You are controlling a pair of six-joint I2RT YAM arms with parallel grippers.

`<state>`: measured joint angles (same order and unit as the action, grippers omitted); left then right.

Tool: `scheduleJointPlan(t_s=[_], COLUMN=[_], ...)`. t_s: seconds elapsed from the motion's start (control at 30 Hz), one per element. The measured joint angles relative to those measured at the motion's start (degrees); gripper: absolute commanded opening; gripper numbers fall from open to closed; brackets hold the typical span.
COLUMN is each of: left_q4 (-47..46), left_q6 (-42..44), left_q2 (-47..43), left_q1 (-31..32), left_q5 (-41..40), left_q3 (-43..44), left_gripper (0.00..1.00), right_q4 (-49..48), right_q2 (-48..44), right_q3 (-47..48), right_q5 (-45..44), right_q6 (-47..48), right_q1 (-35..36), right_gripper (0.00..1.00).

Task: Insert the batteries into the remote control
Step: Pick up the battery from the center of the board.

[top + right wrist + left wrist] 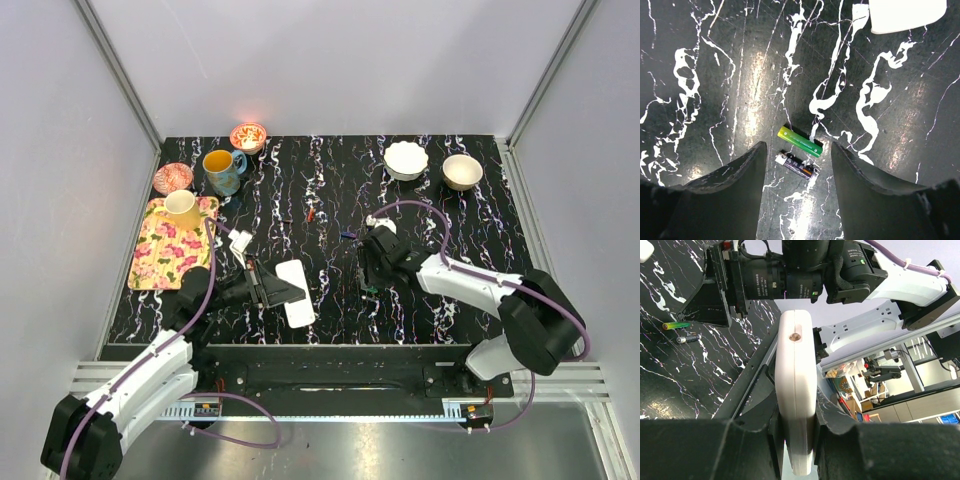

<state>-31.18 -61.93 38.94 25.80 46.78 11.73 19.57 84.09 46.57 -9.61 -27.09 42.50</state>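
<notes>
Two arms work over the dark marbled table [330, 190]. Your left gripper [797, 432] is clamped tight on the remote control [796, 385], which it holds near the table's front edge, left of centre. Your right gripper [797, 150] hangs with its jaws apart, straddling a green battery [800, 141] and a dark battery [796, 166] that lie side by side on the table. You seem to be at the pick-up step. Next, lower and close on one battery alone, without nudging its neighbour.
</notes>
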Motion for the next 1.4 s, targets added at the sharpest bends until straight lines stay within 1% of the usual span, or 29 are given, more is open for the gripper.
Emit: scheduleJointPlan(t_s=[0.1,0.13,0.3,0.53,0.63,0.8,0.9,1.07,1.17,1.27,1.4], left_q4=[0.0,0.0,0.0,0.02,0.04,0.24,0.37,1.18,1.25,1.42,1.68], left_q6=[0.0,0.0,-0.02,0.0,0.0,0.0,0.02,0.2,0.24,0.44,0.63], left_q2=[0.0,0.0,0.0,0.11,0.28,0.57,0.52,0.44,0.42,0.42,0.42], left_q1=[0.0,0.0,0.0,0.0,0.0,0.0,0.0,0.0,0.0,0.0,0.0], left_q5=[0.0,0.0,-0.02,-0.04,-0.09,-0.13,-0.44,-1.05,-1.27,-1.4,-1.42], left_q3=[0.0,0.0,0.0,0.0,0.0,0.0,0.0,-0.15,-0.15,-0.15,-0.15], left_gripper=[0.0,0.0,0.0,0.0,0.0,0.0,0.0,0.0,0.0,0.0,0.0], right_q4=[0.0,0.02,0.5,2.16,2.91,3.48,3.15,2.16,2.58,2.51,2.6], right_q2=[-1.14,-1.33,-2.27,-5.4,-5.51,-5.49,-5.68,-6.78,-4.96,-1.6,0.66], right_q3=[0.0,0.0,-0.02,-2.19,-3.58,-4.33,-4.98,-5.44,-3.58,-1.33,-0.83], right_q5=[0.0,0.0,0.04,0.02,-0.04,-0.37,-0.57,-2.73,-4.33,-4.94,-5.03], right_q6=[-0.17,-0.17,0.13,0.24,-0.35,-1.79,-3.02,-4.0,-3.04,-1.11,1.38], right_q1=[0.0,0.02,0.55,3.69,3.76,3.76,3.78,3.8,3.8,3.8,3.82], right_gripper=[0.59,0.57,0.54,0.53,0.53,0.57,0.57,0.53,0.49,0.46,0.44])
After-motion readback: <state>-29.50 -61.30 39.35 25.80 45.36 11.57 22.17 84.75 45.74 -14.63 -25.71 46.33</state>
